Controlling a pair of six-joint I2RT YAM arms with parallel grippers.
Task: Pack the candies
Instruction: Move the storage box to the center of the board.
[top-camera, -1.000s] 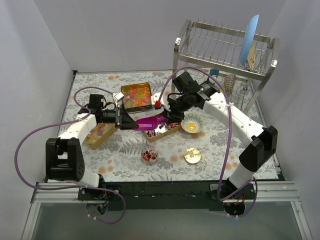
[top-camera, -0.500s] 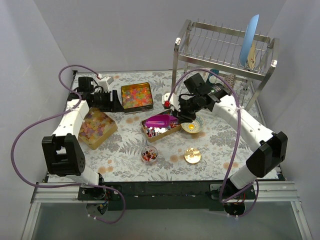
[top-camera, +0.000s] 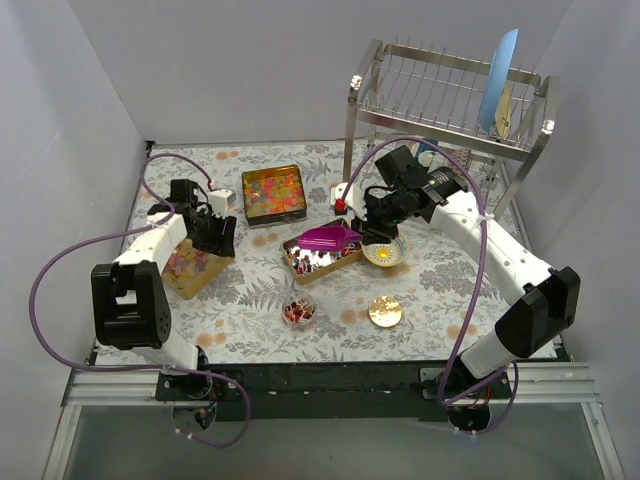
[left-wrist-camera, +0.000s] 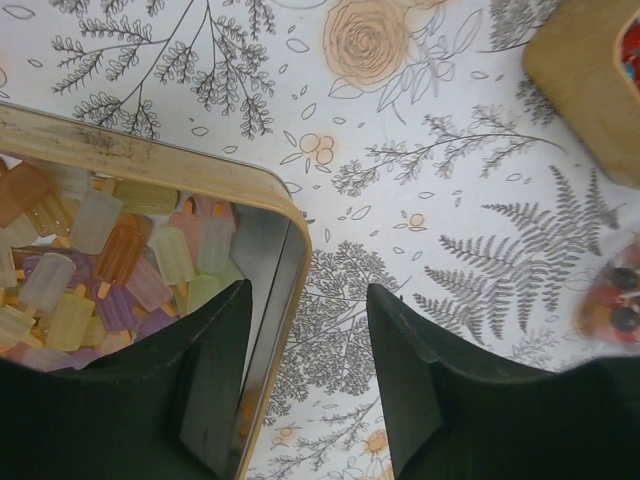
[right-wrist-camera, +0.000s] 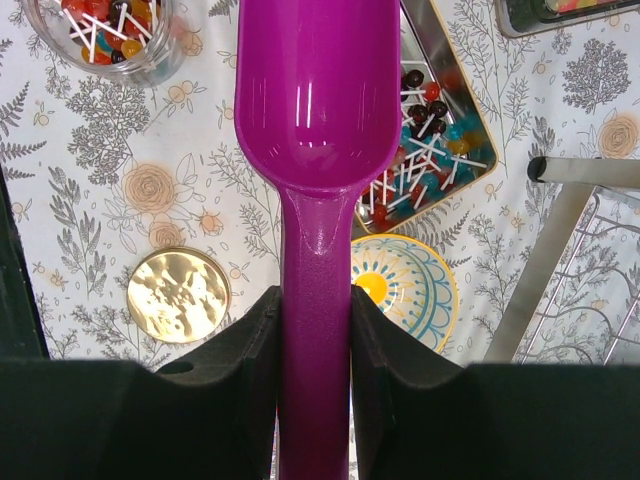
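Note:
My right gripper (top-camera: 362, 228) (right-wrist-camera: 315, 310) is shut on the handle of the purple scoop (top-camera: 328, 238) (right-wrist-camera: 315, 90). The scoop's bowl is empty and hangs over the middle tin (top-camera: 345, 262) (right-wrist-camera: 455, 95) of red, blue and white stick candies (right-wrist-camera: 425, 150). A small glass jar (top-camera: 298, 309) (right-wrist-camera: 110, 35) holds some of these candies. My left gripper (top-camera: 216, 236) (left-wrist-camera: 305, 390) is open and empty, its fingers straddling the right wall of the tin (top-camera: 212, 270) (left-wrist-camera: 290, 250) of pastel gummies (top-camera: 192, 260) (left-wrist-camera: 110, 270). A third tin (top-camera: 273, 192) holds orange-red-yellow beads.
A flat gold lid (top-camera: 384, 311) (right-wrist-camera: 178, 295) lies front right of the jar. A patterned yellow-blue bowl (top-camera: 385, 249) (right-wrist-camera: 405, 290) sits right of the middle tin. A metal dish rack (top-camera: 450, 100) stands at the back right, one foot (right-wrist-camera: 580, 170) near the scoop.
My left gripper has left the scoop, swung back left, then come down over the gummy tin. My right gripper has carried the scoop a little right over the middle tin.

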